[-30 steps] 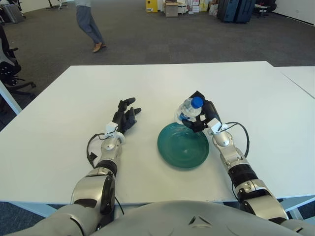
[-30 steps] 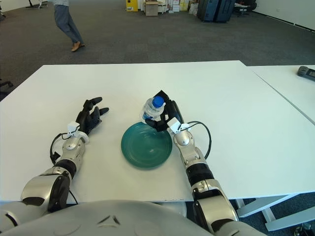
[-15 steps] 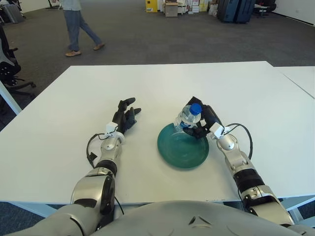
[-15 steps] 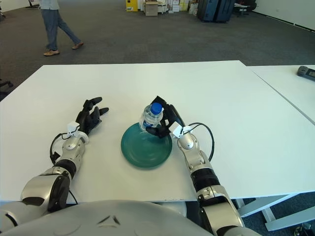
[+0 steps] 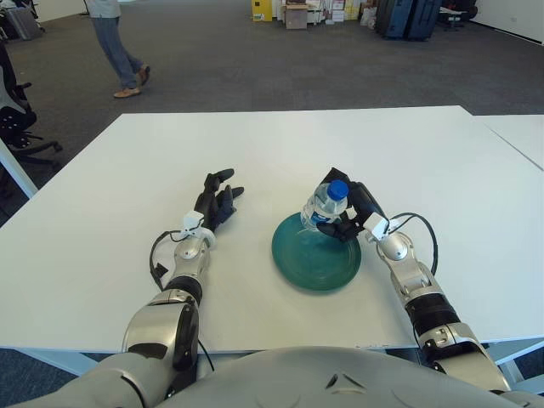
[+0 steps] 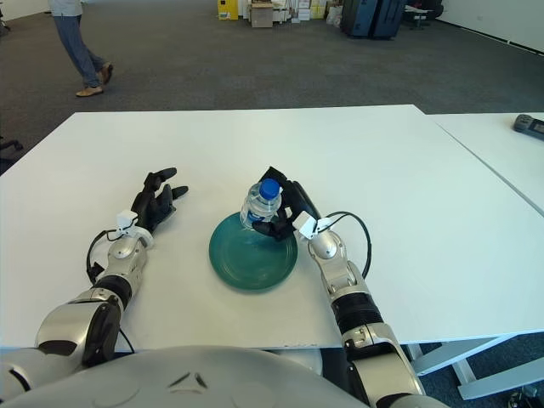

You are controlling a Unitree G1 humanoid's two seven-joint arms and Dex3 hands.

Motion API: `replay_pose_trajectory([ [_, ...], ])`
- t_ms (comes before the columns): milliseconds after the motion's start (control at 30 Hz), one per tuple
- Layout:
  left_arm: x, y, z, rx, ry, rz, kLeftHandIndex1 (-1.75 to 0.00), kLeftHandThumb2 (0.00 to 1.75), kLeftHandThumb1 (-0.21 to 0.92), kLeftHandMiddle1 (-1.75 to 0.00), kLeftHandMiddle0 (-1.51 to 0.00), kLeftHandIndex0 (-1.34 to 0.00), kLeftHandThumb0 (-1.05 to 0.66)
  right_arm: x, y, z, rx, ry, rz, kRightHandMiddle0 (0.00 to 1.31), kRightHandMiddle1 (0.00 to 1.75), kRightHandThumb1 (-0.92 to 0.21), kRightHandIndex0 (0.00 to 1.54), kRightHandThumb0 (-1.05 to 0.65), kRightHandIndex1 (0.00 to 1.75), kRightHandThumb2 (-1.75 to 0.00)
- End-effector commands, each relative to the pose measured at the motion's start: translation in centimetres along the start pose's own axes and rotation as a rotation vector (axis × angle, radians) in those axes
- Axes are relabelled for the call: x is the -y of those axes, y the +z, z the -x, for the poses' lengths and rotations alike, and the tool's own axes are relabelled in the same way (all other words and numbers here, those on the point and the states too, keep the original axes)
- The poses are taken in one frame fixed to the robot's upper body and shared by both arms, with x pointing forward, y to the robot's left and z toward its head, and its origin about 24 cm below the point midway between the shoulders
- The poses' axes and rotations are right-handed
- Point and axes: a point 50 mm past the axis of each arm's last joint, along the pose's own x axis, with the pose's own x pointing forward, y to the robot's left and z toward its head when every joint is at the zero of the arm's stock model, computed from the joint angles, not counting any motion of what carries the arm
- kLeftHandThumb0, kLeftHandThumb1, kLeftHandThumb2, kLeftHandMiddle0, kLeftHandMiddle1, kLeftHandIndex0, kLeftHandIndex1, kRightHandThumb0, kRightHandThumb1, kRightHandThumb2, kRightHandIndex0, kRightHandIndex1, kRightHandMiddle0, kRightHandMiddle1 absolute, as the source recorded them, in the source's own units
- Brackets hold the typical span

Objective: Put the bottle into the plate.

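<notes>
White worktop (image 5: 127,195) before you: your right hand (image 5: 350,212) grips a clear bottle (image 5: 323,204) over the green plate's (image 5: 316,259) far rim; left hand (image 5: 216,201) rests spread, apart.

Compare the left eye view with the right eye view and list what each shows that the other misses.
Only the left eye view shows the back of the office chair at the far left. Only the right eye view shows the dark device on the neighbouring table. Both show the right hand gripping the bottle over the green plate, and the left hand resting open on the table.
</notes>
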Motion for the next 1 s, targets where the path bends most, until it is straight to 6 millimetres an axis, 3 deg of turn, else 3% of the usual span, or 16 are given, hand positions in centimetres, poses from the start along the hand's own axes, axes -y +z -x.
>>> replay_pose_trajectory([
  [0,0.15,-1.77,0.74,-0.102,-0.004,0.001,-1.10,0.84,0.92,-0.73,-0.40,-0.08,-0.76,0.52,0.72,-0.59,0.026,0.001,0.013,1.00,1.75,-0.26,1.29,-0.11,1.75,-1.32],
  [267,0.10,-1.67,0.67,-0.100,-0.004,-0.001,-1.11,0.84,0.92,-0.73,-0.41,-0.09,-0.76,0.59,0.67,-0.74,0.020,0.029,0.050,1.03,1.75,-0.24,1.28,-0.12,1.75,-1.34],
  [367,0.07,-1.64,0.63,-0.102,-0.004,-0.004,-1.12,0.84,0.92,-0.73,-0.41,-0.10,-0.77,0.60,0.67,-0.82,0.023,0.032,0.051,0.97,1.75,-0.31,1.22,-0.21,1.75,-1.20],
  [467,0.05,-1.63,0.61,-0.104,-0.003,-0.006,-1.12,0.84,0.92,-0.73,-0.41,-0.11,-0.78,0.55,0.64,-0.88,0.030,0.043,0.051,0.63,1.75,-0.48,1.05,-0.41,1.75,-0.87],
  [500,0.05,-1.62,0.60,-0.105,-0.003,-0.006,-1.12,0.84,0.92,-0.73,-0.41,-0.11,-0.78,0.52,0.61,-0.89,0.031,0.050,0.056,0.50,1.75,-0.53,0.93,-0.47,1.75,-0.76],
  [533,0.05,-1.62,0.59,-0.105,-0.003,-0.005,-1.12,0.84,0.92,-0.73,-0.41,-0.11,-0.78,0.50,0.59,-0.89,0.033,0.055,0.061,0.32,1.71,-0.61,0.68,-0.57,1.75,-0.64],
  [567,0.05,-1.62,0.58,-0.106,-0.002,-0.005,-1.12,0.84,0.92,-0.73,-0.41,-0.11,-0.78,0.47,0.57,-0.88,0.034,0.061,0.070,0.25,1.69,-0.64,0.59,-0.61,1.75,-0.59],
  [600,0.04,-1.60,0.57,-0.106,-0.002,-0.005,-1.12,0.84,0.92,-0.73,-0.41,-0.11,-0.77,0.46,0.56,-0.90,0.036,0.066,0.077,0.16,1.51,-0.71,0.37,-0.70,1.62,-0.50],
  [633,0.05,-1.58,0.55,-0.106,-0.002,-0.005,-1.12,0.84,0.92,-0.73,-0.41,-0.11,-0.77,0.44,0.58,-0.85,0.038,0.073,0.083,0.10,1.38,-0.76,0.24,-0.75,1.54,-0.43],
  [667,0.06,-1.57,0.53,-0.106,-0.002,-0.005,-1.12,0.84,0.92,-0.73,-0.41,-0.11,-0.77,0.42,0.59,-0.82,0.040,0.078,0.088,0.07,1.19,-0.81,0.15,-0.80,1.33,-0.36],
  [767,0.07,-1.54,0.51,-0.106,-0.002,-0.006,-1.12,0.84,0.92,-0.73,-0.41,-0.11,-0.77,0.38,0.71,-0.64,0.046,0.091,0.095,0.02,0.90,-0.88,0.05,-0.87,1.02,-0.26],
  [833,0.07,-1.54,0.50,-0.106,-0.002,-0.006,-1.12,0.84,0.92,-0.73,-0.41,-0.11,-0.77,0.38,0.89,-0.58,0.052,0.098,0.104,0.01,0.80,-0.90,0.03,-0.89,0.90,-0.23],
  [933,0.07,-1.51,0.46,-0.107,-0.001,-0.007,-1.12,0.84,0.92,-0.73,-0.41,-0.11,-0.76,0.39,1.17,-0.62,0.066,0.115,0.140,0.00,0.63,-0.91,0.01,-0.93,0.70,-0.25],
  [967,0.06,-1.50,0.45,-0.107,-0.001,-0.006,-1.12,0.85,0.92,-0.73,-0.41,-0.11,-0.76,0.39,1.19,-0.64,0.068,0.122,0.153,0.00,0.53,-0.92,0.00,-0.96,0.56,-0.30],
])
